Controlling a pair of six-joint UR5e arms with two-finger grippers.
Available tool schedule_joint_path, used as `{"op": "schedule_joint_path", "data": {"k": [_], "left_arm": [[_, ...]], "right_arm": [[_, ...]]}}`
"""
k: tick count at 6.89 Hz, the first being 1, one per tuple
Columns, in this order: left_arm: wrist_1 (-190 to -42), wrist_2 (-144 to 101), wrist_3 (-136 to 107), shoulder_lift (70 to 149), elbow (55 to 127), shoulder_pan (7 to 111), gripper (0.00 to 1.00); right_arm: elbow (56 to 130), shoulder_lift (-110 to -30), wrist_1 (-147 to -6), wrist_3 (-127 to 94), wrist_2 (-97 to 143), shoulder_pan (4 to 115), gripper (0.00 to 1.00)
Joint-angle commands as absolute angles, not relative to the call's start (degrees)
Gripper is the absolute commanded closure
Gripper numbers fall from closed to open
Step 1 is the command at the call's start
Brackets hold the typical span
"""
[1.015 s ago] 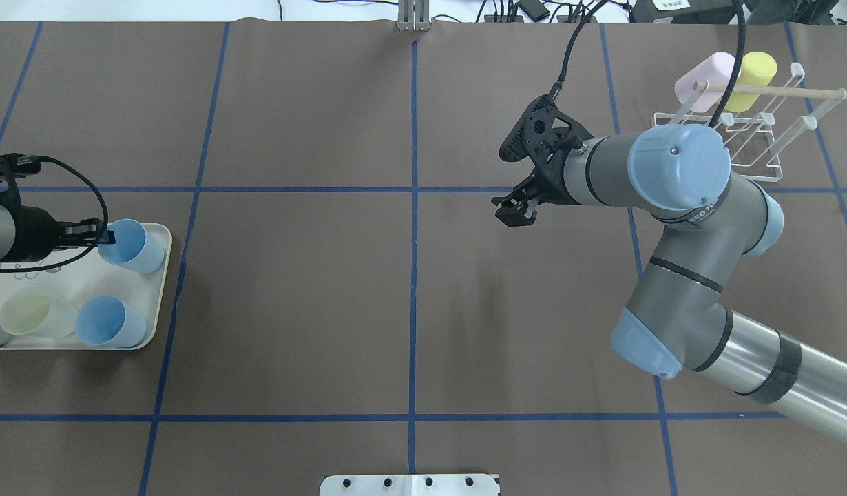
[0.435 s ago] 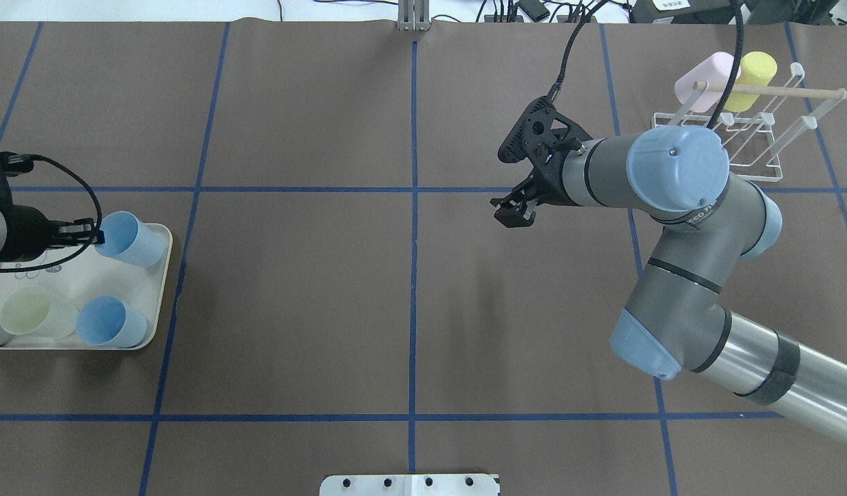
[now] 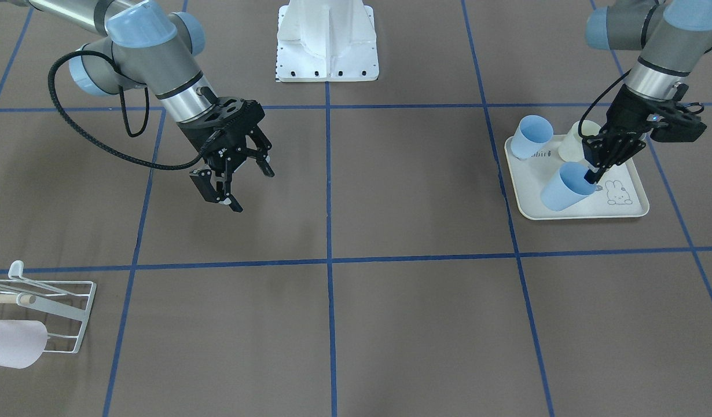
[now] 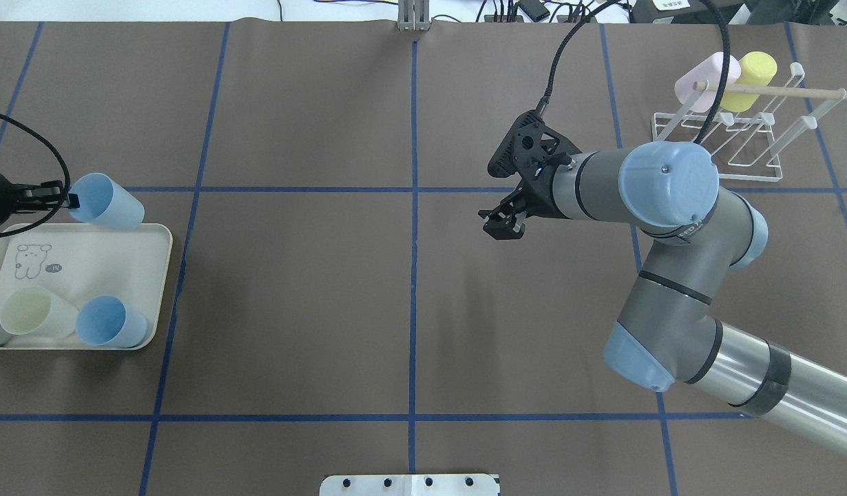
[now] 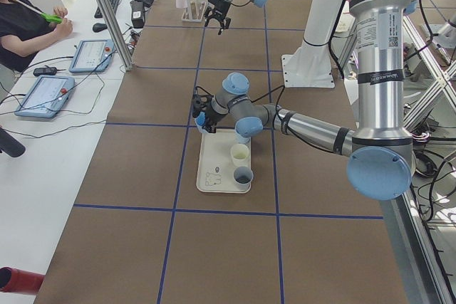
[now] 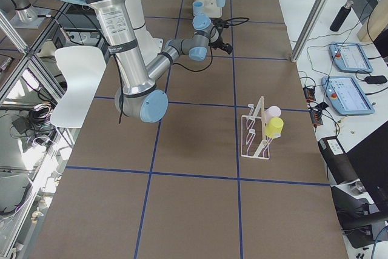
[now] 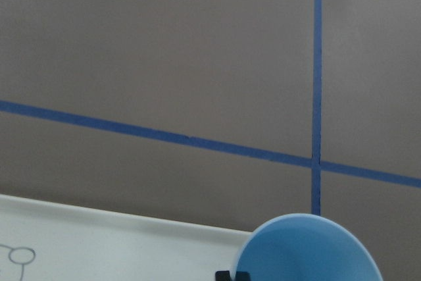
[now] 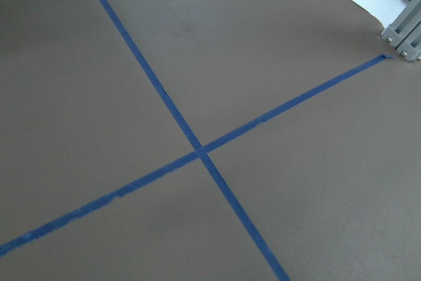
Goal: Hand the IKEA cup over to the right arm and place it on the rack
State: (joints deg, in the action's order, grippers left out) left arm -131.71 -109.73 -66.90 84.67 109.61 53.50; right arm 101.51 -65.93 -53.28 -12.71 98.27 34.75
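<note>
Left gripper [image 4: 70,200] had its jaws clamped on the tilted blue IKEA cup [image 4: 110,204] at the rim. Right gripper [image 4: 500,226], at the cup's 3 o'clock overhead, had jaws apart. Advised: carry steadily and present the base.

Tilted light-blue cup [image 4: 110,203] held over the tray [image 4: 86,269], white rack [image 4: 788,91] well apart.

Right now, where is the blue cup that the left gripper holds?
Overhead view, far left: the blue cup hangs tilted in the left gripper, in the air by the cream tray's far edge.
</note>
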Motion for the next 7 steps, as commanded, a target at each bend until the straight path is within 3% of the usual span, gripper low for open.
{"op": "schedule_joint_path", "data": {"k": [1,4,7], "left_arm": [[-131.2,-115.5,-73.7,88.9,111.3,54.0,1.00],[-134.9,-120.4,-95.7,100.5,112.1,53.5,1.00],[-155.7,-120.2,-100.0,102.9,111.0,44.5,1.00]], "right_arm": [[100.0,-65.9,-44.3,-13.7,98.3,32.0,0.01],[100.0,-65.9,-35.9,-17.1,98.4,28.8,0.01],[99.9,-65.7,-33.9,-17.1,98.4,26.1,0.01]]}}
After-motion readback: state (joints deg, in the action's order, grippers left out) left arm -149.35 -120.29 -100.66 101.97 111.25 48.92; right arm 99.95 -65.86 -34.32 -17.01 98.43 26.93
